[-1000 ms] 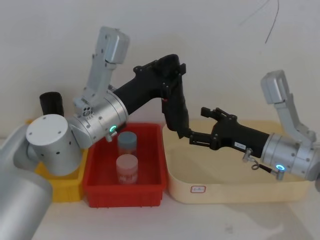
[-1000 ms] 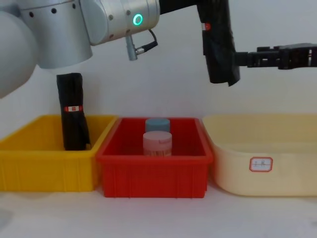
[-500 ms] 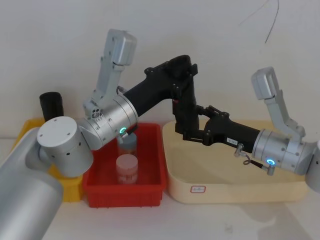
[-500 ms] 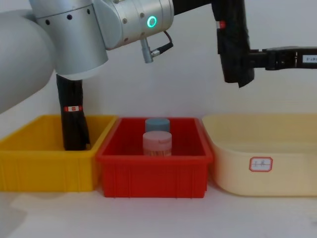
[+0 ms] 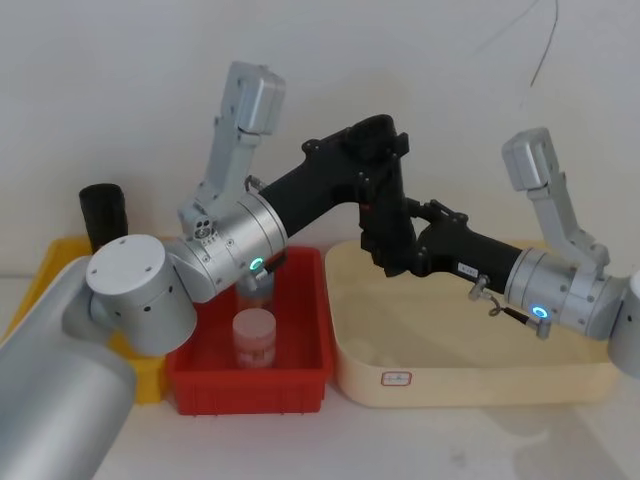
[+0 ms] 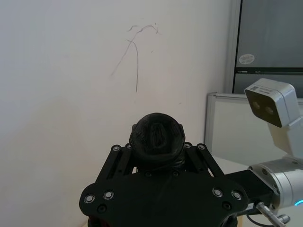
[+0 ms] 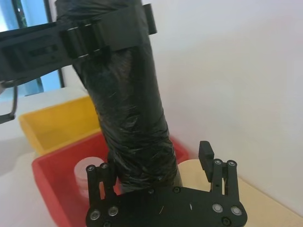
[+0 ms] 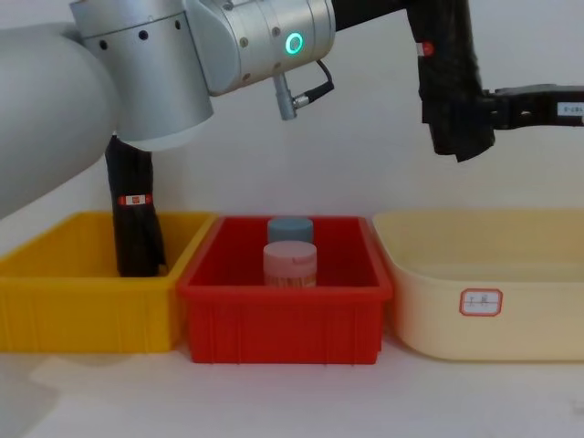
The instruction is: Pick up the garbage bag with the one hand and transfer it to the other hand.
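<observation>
The garbage bag (image 5: 388, 232), a tall black roll with a small red label, hangs upright in the air above the cream tub's left end. My left gripper (image 5: 385, 180) is shut on its upper part; in the left wrist view the garbage bag's top end (image 6: 157, 138) sits between the closed fingers. My right gripper (image 5: 418, 247) reaches in from the right at the roll's lower part. In the right wrist view this gripper (image 7: 158, 172) is open, with the garbage bag (image 7: 135, 118) between its fingers, close to one finger and clear of the other.
A second black roll (image 8: 133, 219) stands in the yellow bin (image 8: 55, 301) at the left. The red bin (image 8: 283, 315) in the middle holds a blue-lidded jar (image 8: 290, 228) and a pink-lidded jar (image 8: 290, 263). The cream tub (image 8: 511, 310) lies below the held roll.
My left arm has carried the roll to the right. My right gripper has come in leftward, and its fingers now stand on either side of the roll's lower part.
</observation>
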### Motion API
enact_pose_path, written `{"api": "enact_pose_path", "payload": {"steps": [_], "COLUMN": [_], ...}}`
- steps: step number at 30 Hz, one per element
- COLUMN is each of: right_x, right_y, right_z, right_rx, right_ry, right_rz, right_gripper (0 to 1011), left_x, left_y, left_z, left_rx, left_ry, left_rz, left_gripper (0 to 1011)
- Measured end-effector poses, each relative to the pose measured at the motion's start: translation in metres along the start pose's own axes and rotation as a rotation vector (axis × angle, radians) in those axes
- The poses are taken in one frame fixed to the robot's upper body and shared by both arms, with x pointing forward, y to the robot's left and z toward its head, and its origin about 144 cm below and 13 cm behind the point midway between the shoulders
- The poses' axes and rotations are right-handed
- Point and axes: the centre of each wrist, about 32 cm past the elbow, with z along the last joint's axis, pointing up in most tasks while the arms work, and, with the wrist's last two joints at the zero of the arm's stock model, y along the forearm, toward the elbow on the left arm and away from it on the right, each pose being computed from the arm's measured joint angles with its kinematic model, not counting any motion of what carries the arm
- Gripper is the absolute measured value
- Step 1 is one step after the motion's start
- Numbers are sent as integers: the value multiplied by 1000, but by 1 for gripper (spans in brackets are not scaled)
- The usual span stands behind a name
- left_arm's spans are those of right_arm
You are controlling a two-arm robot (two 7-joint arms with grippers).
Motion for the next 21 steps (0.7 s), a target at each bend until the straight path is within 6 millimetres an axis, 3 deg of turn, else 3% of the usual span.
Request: {"api": "enact_pose_path", "payload": {"steps": [7, 16, 21], "right_x": [2, 4, 5], "right_y": [1, 2, 3], "right_z": [0, 0, 0], "right_rx": [2, 5, 5], "right_ry": [-11, -20, -21], "right_rz": [-24, -41, -47], "right_gripper": [938, 702, 694], "left_x": [-2, -3, -3], "left_y": [-2, -3, -4], "left_z": [-2, -3, -3], "left_rx": [6, 10, 12], "left_ry": [0, 1, 1], "left_rz": [2, 5, 6], "left_gripper": [370, 370, 370]}}
